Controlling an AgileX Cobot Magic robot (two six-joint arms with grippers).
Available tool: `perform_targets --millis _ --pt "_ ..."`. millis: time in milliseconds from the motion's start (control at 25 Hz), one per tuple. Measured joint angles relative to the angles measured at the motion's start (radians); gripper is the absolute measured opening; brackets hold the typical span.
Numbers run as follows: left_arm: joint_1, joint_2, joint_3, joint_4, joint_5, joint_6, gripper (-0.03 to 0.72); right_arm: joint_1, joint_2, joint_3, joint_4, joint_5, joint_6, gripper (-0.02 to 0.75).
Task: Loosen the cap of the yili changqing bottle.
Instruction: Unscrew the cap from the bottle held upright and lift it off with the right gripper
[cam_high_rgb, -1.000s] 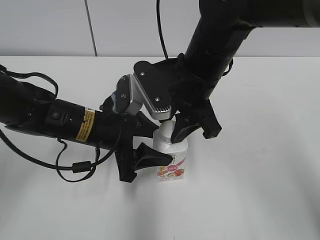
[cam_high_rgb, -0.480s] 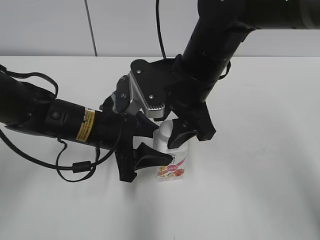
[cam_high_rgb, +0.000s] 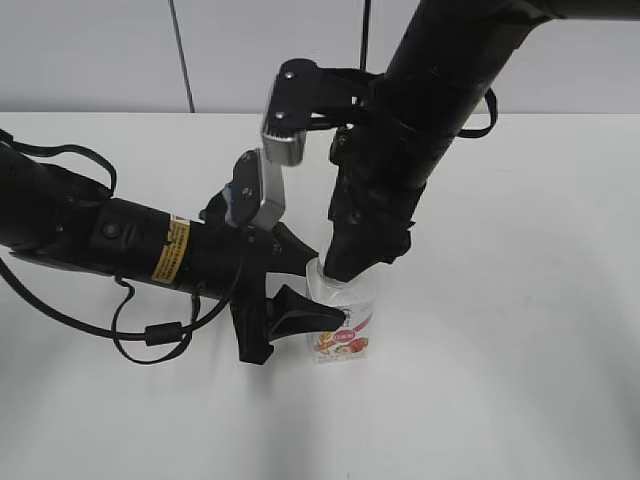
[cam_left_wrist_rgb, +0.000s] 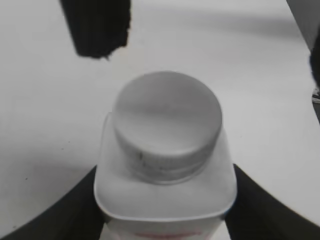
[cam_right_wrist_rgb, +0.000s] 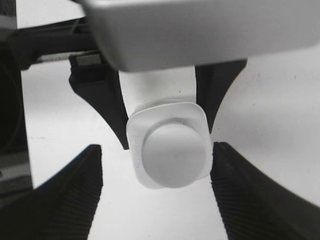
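The yili changqing bottle (cam_high_rgb: 346, 332) stands upright on the white table, pink-red label facing the camera. My left gripper (cam_high_rgb: 303, 287) is shut on its body; in the left wrist view its black jaws (cam_left_wrist_rgb: 165, 212) press both sides of the bottle (cam_left_wrist_rgb: 165, 197). The white cap (cam_left_wrist_rgb: 167, 117) sits on the neck. My right gripper (cam_high_rgb: 352, 262) hangs over the neck from above and hides most of the cap in the exterior view. In the right wrist view its jaws (cam_right_wrist_rgb: 157, 150) are open, one on each side of the cap (cam_right_wrist_rgb: 175, 152), with a gap on both sides.
The white table (cam_high_rgb: 520, 360) spreads all round the bottle, with a pale wall behind. The left arm (cam_high_rgb: 110, 235) and its cables lie across the left side. The right arm (cam_high_rgb: 440, 90) comes down from the top right.
The right wrist has turned about the bottle's neck, and its silver mount has swung from beside the bottle up and away. The left gripper and the bottle have not moved.
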Motion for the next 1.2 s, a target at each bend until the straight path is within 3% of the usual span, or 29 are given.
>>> perform_targets --millis 200,360,800,1200 --pt "0.000 0.000 0.000 0.000 0.000 -0.004 0.424 0.000 0.000 0.000 -0.033 0.006 0.513 0.536" --pt "0.000 0.000 0.000 0.000 0.000 -0.007 0.424 0.000 0.000 0.000 -0.100 -0.004 0.766 0.535" --pt "0.000 0.000 0.000 0.000 0.000 -0.008 0.424 0.000 0.017 0.000 -0.125 -0.009 0.819 0.534" --pt "0.000 0.000 -0.001 0.000 0.000 -0.010 0.424 0.005 0.025 0.000 -0.123 -0.012 0.744 0.534"
